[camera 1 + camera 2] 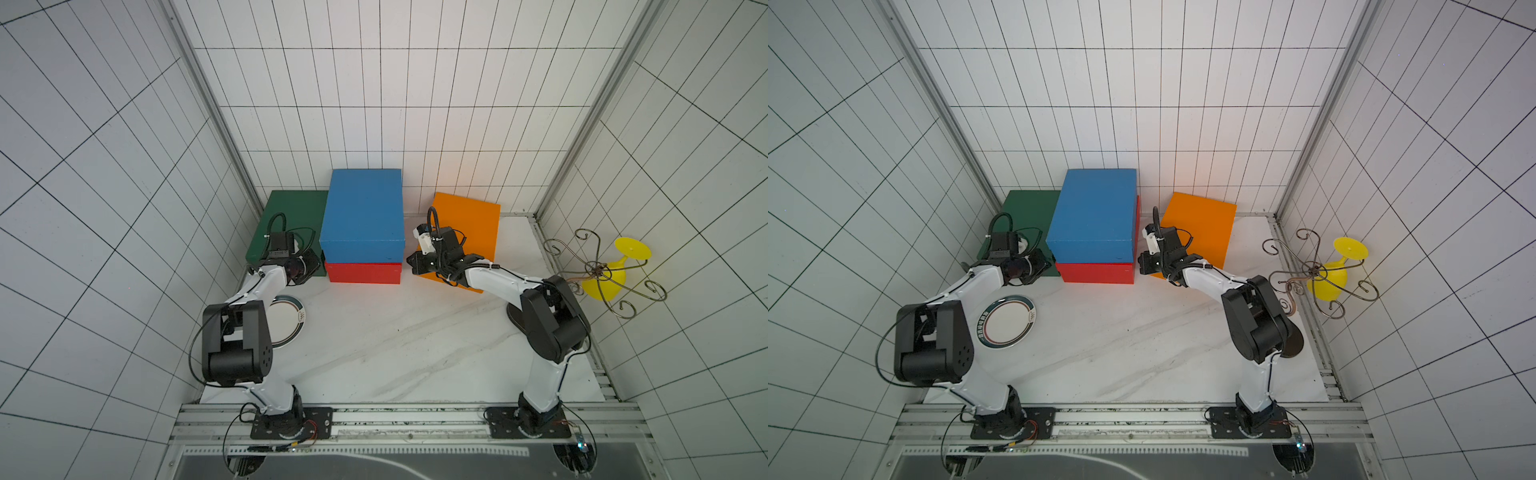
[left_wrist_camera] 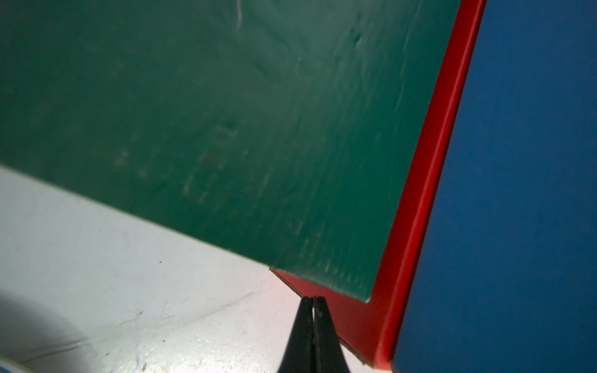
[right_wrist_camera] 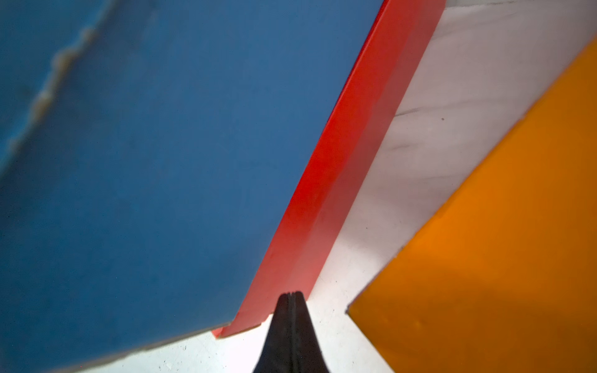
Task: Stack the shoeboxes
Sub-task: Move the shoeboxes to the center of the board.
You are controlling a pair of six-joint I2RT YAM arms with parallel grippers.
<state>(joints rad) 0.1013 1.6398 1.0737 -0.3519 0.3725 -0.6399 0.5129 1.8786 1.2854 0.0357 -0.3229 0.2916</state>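
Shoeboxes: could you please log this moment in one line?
stack: blue box on red box | unstacked: green box, orange box | left fingers: shut, empty | right fingers: shut, empty

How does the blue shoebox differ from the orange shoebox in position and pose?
The blue shoebox sits on the red shoebox; the orange shoebox rests on the table. The blue shoebox lies square to the back wall; the orange shoebox is turned askew. Both are closed, rectangular boxes.

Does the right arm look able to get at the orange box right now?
Probably yes. The orange box lies alone with nothing on it, and the right arm's wrist hangs over its near corner. The right claw is shut and points toward the red box, so it likely must turn.
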